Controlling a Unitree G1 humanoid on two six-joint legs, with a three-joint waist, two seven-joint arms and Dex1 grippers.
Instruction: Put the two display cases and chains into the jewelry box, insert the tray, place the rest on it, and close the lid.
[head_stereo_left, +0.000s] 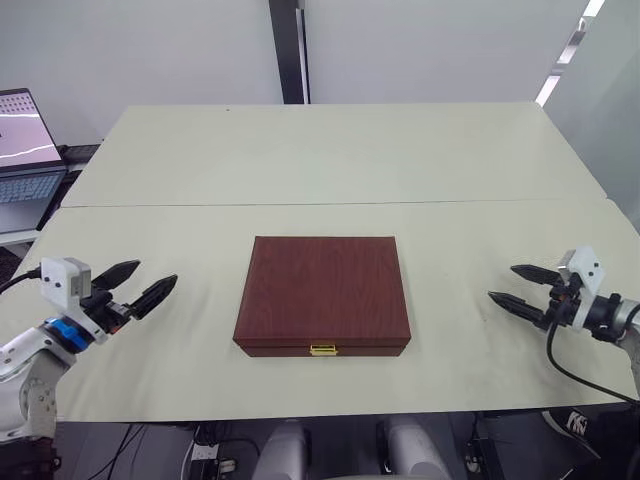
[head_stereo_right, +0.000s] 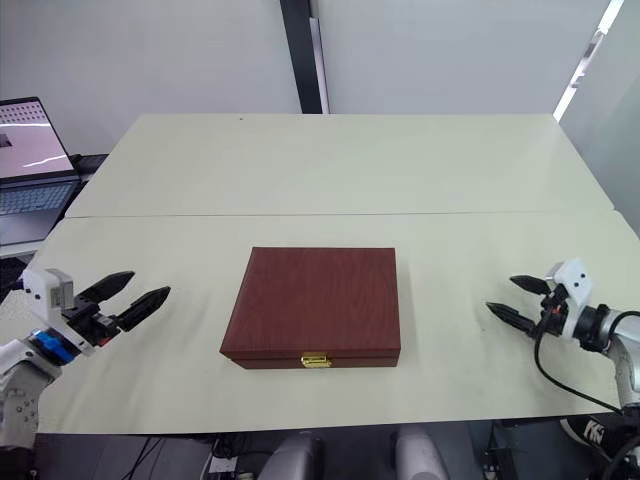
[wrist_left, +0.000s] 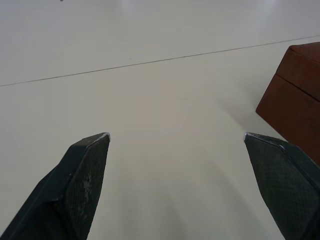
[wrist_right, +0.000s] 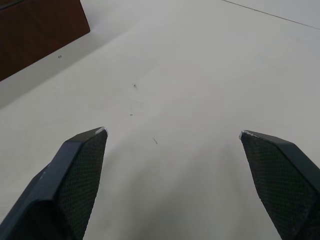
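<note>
The jewelry box (head_stereo_left: 322, 293) sits at the table's front centre, its reddish-brown lid (head_stereo_left: 324, 283) shut flat and the gold clasp (head_stereo_left: 323, 349) facing me. The display cases, chains and tray are out of view. My left gripper (head_stereo_left: 148, 284) hovers open over bare table left of the box, nothing between its fingers. To the right of the box my right gripper (head_stereo_left: 508, 285) is open and empty too. A corner of the box (wrist_left: 295, 95) shows in the left wrist view, and another corner (wrist_right: 35, 30) in the right wrist view.
The cream table (head_stereo_left: 330, 170) runs far back, with a seam line (head_stereo_left: 330, 204) across its middle. A laptop (head_stereo_left: 25, 145) stands beyond the table's left edge. A dark post (head_stereo_left: 290, 50) rises behind the table.
</note>
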